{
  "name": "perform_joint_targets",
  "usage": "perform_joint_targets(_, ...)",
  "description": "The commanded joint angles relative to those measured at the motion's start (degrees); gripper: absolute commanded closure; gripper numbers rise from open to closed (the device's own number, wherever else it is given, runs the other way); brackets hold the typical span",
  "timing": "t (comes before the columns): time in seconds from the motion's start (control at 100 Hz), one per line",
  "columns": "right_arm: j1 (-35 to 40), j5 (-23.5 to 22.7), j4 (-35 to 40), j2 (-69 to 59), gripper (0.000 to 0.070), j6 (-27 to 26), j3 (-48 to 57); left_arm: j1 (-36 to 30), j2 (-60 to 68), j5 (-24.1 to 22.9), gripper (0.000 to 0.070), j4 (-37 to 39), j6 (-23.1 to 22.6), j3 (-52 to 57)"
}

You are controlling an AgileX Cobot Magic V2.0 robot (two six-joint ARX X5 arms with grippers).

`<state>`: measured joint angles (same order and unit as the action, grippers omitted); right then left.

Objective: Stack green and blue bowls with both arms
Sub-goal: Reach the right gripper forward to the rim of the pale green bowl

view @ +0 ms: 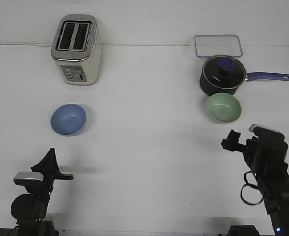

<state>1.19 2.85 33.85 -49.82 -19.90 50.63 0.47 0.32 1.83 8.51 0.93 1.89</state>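
The light blue bowl [69, 119] sits upright and empty on the white table at left, in front of the toaster. The pale green bowl [223, 107] sits upright and empty at right, just in front of the dark blue saucepan. My left gripper [50, 156] is low at the near left, well short of the blue bowl; its fingers come to a single point and hold nothing. My right gripper [231, 139] is at the near right, a short way in front of the green bowl and apart from it. It holds nothing, and its finger gap is unclear.
A cream and silver toaster [77, 49] stands at the back left. A dark blue lidded saucepan [222, 74] with a long handle pointing right stands behind the green bowl. A clear rectangular container [218, 45] lies behind it.
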Motion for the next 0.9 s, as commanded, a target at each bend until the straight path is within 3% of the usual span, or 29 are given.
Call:
perform_joint_targets(0.0, -0.6, -0.3, -0.1, -5.4, 0.016, 1.8, 4.0, -0.1, 0.0, 0.1, 0.0685, 0.6, -0.1, -1.1)
perform_joint_targets(0.18, -3.6, -2.9, 2.8, -20.9, 0.016, 4.5, 15.0, -0.1, 0.0, 0.1, 0.0685, 0.6, -0.1, -1.1)
perform_joint_targets(0.42, -7.1, -3.1, 7.1, -38.1, 0.016, 8.0, 26.6, -0.1, 0.0, 0.1, 0.0685, 0.6, -0.1, -1.1)
perform_joint_targets(0.81, -10.8, -9.1, 4.0, -53.2, 0.0163, 8.2, 29.9, -0.1, 0.0, 0.1, 0.0685, 0.6, 0.0, -1.1)
perform_joint_targets(0.89, -10.8, -9.1, 3.1, -54.8, 0.0225, 8.5, 29.9, -0.1, 0.0, 0.1, 0.0685, 0.6, -0.1, -1.1)
